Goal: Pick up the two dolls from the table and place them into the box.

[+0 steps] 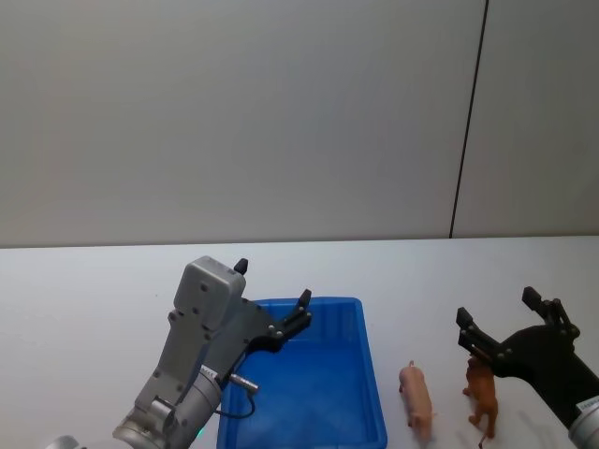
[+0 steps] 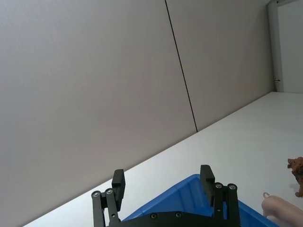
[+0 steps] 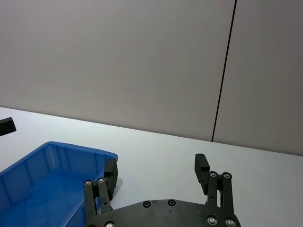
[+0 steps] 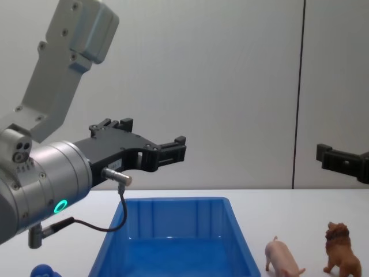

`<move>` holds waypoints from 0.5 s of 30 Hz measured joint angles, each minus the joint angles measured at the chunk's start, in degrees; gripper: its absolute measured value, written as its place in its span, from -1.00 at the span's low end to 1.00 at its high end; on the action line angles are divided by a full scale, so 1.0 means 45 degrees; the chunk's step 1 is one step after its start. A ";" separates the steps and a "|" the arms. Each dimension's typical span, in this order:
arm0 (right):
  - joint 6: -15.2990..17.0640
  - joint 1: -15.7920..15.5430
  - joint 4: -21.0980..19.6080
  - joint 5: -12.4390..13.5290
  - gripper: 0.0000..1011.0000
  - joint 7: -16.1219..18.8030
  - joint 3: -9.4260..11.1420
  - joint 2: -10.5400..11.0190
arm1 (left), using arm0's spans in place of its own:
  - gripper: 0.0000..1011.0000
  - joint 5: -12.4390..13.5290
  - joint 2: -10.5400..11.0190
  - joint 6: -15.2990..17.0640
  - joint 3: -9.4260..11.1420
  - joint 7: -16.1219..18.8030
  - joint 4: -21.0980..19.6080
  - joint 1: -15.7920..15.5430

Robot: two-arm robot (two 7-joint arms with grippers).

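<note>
The blue box [image 1: 372, 374] stands on the white table [image 1: 84, 299] in front of me. Right of it lie the two dolls: a pale pink pig [image 1: 416, 398] and, beside it, a brown lion [image 1: 482, 398]. From the chest the pig [image 4: 282, 259] and lion [image 4: 340, 249] stand upright on the tabletop. My left gripper [image 1: 273, 282] hovers open and empty above the box's left half, well clear of the rim [image 4: 173, 200]. Over the lion, my right gripper [image 1: 496, 306] hangs open and empty too. The right wrist view has its fingers [image 3: 201, 164] spread, the box [image 3: 80, 148] beyond.
A plain grey wall with a dark vertical seam [image 1: 468, 122] closes off the far side of the table. A small blue object [image 4: 43, 271] sits at the near left by the box. Bare tabletop stretches left of the box and behind the dolls.
</note>
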 joint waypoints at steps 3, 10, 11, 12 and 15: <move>0.0000 0.0000 0.0000 0.0000 0.98 0.0000 0.0000 0.0000 | 0.98 0.0000 0.0000 0.0000 0.0000 0.0000 0.0000 0.0000; 0.0018 0.0003 0.0012 0.0066 0.98 0.0030 0.0032 0.0020 | 0.98 0.0000 0.0000 0.0000 0.0000 0.0000 0.0000 0.0000; 0.0031 0.0004 0.0015 0.0093 0.98 0.0046 0.0044 0.0033 | 0.98 0.0000 0.0000 0.0000 -0.0001 0.0000 0.0000 0.0000; 0.0056 0.0003 0.0018 0.0130 0.98 0.0069 0.0058 0.0043 | 0.98 0.0000 0.0000 0.0000 0.0000 0.0000 0.0000 0.0000; 0.0184 -0.0006 0.0025 0.0280 0.98 0.0166 0.0133 0.0121 | 0.98 0.0000 0.0000 0.0000 -0.0001 0.0000 0.0000 0.0000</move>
